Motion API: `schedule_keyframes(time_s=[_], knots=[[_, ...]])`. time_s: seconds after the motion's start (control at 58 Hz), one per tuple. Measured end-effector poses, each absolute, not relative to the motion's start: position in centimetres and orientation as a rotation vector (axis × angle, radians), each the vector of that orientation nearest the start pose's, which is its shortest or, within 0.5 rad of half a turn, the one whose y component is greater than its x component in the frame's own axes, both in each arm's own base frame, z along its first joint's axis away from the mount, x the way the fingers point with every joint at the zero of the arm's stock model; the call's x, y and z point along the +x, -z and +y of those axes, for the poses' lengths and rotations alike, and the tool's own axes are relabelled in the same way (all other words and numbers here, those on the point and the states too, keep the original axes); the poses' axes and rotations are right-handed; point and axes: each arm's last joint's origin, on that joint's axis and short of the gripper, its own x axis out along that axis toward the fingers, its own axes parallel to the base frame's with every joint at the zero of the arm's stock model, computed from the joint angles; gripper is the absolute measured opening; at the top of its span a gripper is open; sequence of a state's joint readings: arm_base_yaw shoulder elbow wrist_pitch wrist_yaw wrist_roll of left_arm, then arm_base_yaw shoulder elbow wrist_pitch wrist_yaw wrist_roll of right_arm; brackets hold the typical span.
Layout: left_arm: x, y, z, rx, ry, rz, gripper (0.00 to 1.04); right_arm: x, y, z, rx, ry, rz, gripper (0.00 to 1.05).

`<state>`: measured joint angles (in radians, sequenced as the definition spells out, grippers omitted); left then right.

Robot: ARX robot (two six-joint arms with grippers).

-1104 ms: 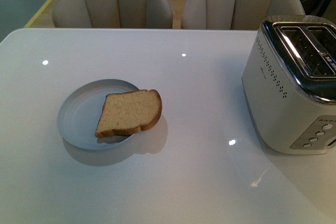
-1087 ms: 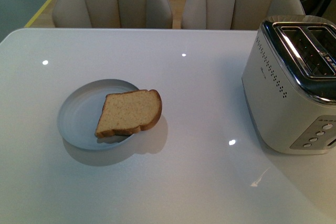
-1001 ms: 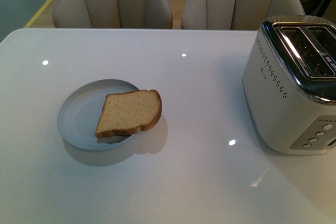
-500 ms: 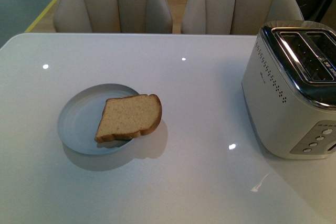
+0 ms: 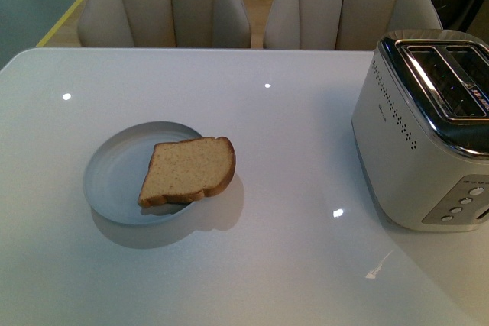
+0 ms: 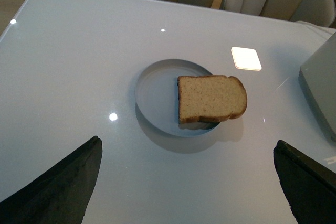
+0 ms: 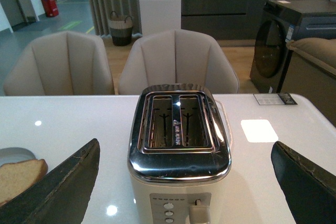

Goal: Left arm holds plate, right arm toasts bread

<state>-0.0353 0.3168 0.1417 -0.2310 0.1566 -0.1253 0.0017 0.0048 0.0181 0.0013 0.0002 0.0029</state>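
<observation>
A slice of brown bread (image 5: 188, 171) lies on the pale blue-grey plate (image 5: 114, 177), overhanging its right rim, on the left half of the white table. Neither arm shows in the front view. The left wrist view looks down on the bread (image 6: 211, 97) and plate (image 6: 155, 90); my left gripper (image 6: 189, 182) hangs open well short of them, with nothing between its black fingers (image 6: 63, 182). My right gripper (image 7: 184, 182) is open too, facing the toaster (image 7: 178, 150) from its button side, whose two slots are empty. The bread's edge (image 7: 18, 179) shows at that view's left.
The white and chrome toaster (image 5: 428, 127) stands at the front view's right edge. Two beige chairs (image 5: 252, 1) are pushed in at the far side. Bare glossy table (image 5: 290, 265) lies between plate and toaster. A washing machine (image 7: 294, 35) stands beyond the table.
The front view has tilted slightly, so everything sits a little lower in the picture. The bread, plate and toaster have not moved on the table.
</observation>
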Motion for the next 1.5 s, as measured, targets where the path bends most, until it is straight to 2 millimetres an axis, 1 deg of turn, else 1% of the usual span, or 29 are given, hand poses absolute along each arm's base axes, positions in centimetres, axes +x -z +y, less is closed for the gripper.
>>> schedule_keyframes(time_s=[0.069, 0.173, 0.224, 0.242, 0.276, 0.293, 0.345, 0.362, 0.397, 0.414, 0.466, 0.518, 0.552, 0.707, 0.932, 1.053, 1.173, 1.277, 1.501], knots=[[11.8, -17.1, -1.2, -0.148, 0.186, 0.39, 0.97, 9.7, -16.9, 0.0, 0.003, -0.002, -0.015, 0.96], [14.1, -17.7, -1.5, -0.165, 0.192, 0.369, 0.97, 9.7, -16.9, 0.0, 0.002, -0.002, -0.015, 0.96], [15.9, -17.8, -1.7, -0.16, 0.172, 0.362, 0.97, 9.7, -16.9, 0.0, 0.003, -0.002, -0.015, 0.96], [16.3, -17.8, -1.7, -0.159, 0.169, 0.361, 0.97, 9.7, -16.9, 0.0, 0.002, -0.002, -0.015, 0.96], [17.7, -17.8, -1.8, -0.156, 0.157, 0.357, 0.97, 9.7, -16.9, 0.0, 0.002, -0.002, -0.015, 0.96], [18.1, -17.8, -1.9, -0.156, 0.155, 0.356, 0.97, 9.7, -16.9, 0.0, 0.002, -0.002, -0.015, 0.96], [20.4, -17.4, -2.1, -0.165, 0.146, 0.368, 0.97, 9.7, -16.9, 0.0, 0.002, -0.002, -0.015, 0.96], [20.8, -17.3, -2.1, -0.168, 0.141, 0.372, 0.97, 9.7, -16.9, 0.0, 0.002, -0.002, -0.015, 0.96], [22.3, -16.7, -2.3, -0.176, 0.126, 0.395, 0.97, 9.7, -16.9, 0.0, 0.003, -0.002, -0.015, 0.96], [22.7, -16.6, -2.3, -0.179, 0.123, 0.403, 0.97, 9.7, -16.9, 0.0, 0.002, -0.002, -0.015, 0.96], [24.7, -15.2, -2.4, -0.197, 0.097, 0.466, 0.97, 9.7, -16.9, 0.0, 0.002, -0.002, -0.015, 0.96], [25.9, -14.0, -2.4, -0.205, 0.071, 0.512, 0.97, 9.7, -16.9, 0.0, 0.002, -0.002, -0.015, 0.96], [26.9, -12.9, -2.4, -0.208, 0.046, 0.553, 0.97, 9.7, -16.9, 0.0, 0.002, -0.002, -0.015, 0.96], [30.0, -8.7, -2.0, -0.25, -0.031, 0.686, 0.97, 9.7, -16.9, 0.0, 0.002, -0.002, -0.015, 0.96], [32.8, -5.3, -1.3, -0.261, -0.106, 0.75, 0.97, 9.7, -16.9, 0.0, 0.003, -0.002, -0.015, 0.96], [34.4, -2.8, -1.6, -0.258, -0.129, 0.806, 0.97, 9.7, -16.9, 0.0, 0.002, -0.002, -0.015, 0.96], [35.1, -0.8, -2.2, -0.259, -0.141, 0.863, 0.97, 9.7, -16.9, 0.0, 0.002, -0.002, -0.015, 0.96], [35.5, 0.4, -2.8, -0.258, -0.144, 0.895, 0.97, 9.7, -16.9, 0.0, 0.002, -0.002, -0.015, 0.96], [36.2, 1.9, -3.5, -0.274, -0.156, 0.924, 0.97, 9.7, -16.9, 0.0, 0.002, -0.002, -0.015, 0.96]])
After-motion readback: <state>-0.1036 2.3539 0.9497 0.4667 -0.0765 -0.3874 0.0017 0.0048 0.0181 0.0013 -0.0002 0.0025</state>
